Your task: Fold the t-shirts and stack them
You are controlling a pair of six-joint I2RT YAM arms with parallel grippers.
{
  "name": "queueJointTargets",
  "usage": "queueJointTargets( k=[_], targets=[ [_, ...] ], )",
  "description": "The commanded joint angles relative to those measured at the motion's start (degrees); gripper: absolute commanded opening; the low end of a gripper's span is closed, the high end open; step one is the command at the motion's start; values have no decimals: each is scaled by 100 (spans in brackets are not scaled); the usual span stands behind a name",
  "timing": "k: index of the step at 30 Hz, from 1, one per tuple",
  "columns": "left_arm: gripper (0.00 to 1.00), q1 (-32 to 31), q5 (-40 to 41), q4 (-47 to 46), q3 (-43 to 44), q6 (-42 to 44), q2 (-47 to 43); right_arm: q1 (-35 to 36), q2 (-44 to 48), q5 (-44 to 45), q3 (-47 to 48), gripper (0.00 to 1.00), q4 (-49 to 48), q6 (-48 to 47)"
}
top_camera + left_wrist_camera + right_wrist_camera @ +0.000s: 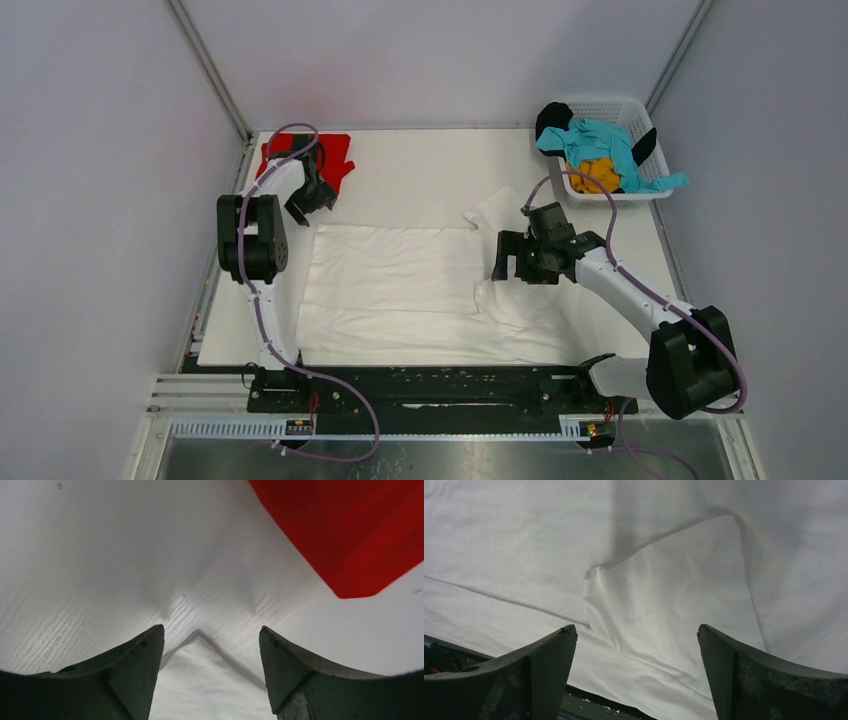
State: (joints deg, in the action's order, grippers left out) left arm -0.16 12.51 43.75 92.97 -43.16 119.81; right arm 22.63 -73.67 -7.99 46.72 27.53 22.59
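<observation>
The large white t-shirt (pixel 400 290) lies spread flat on the table's middle, a sleeve (pixel 492 210) sticking out at its far right. My left gripper (pixel 312 203) is open and empty above the shirt's far-left corner (pixel 200 680), which shows between the fingers. A folded red t-shirt (pixel 330 155) lies just beyond it; it also shows in the left wrist view (pixel 350 530). My right gripper (pixel 503 262) is open and empty over the white shirt's right side, above a folded-over flap (pixel 664 605). Teal (pixel 600 140), orange (pixel 598 175) and black (pixel 552 120) shirts lie in the basket.
The white lattice basket (pixel 615 104) stands at the far right corner. The white table (pixel 420 170) ends at a black rail (pixel 440 380) along the near edge. Grey walls close in on both sides.
</observation>
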Motion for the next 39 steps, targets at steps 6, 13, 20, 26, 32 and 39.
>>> queueJointTargets(
  k=[6,13,20,26,32,39],
  targets=[
    [63,8,-28,364,306,338,369,-70,-34,184,202,99,-23,-143],
    [48,-65,47,437,403,326,451,-84,17,246,159,100,-22,-151],
    [24,-241,43,456,406,452,441,-92,11,581,242,99,-20,-181],
    [0,-282,70,563,275,508,327,-168,-204,1111,486,99,-18,-202],
    [0,-294,229,458,-51,557,-228,-226,-1025,1371,1423,100,32,-275],
    [0,-372,100,245,-474,558,-865,-322,-2961,1467,3516,99,157,-44]
  ],
)
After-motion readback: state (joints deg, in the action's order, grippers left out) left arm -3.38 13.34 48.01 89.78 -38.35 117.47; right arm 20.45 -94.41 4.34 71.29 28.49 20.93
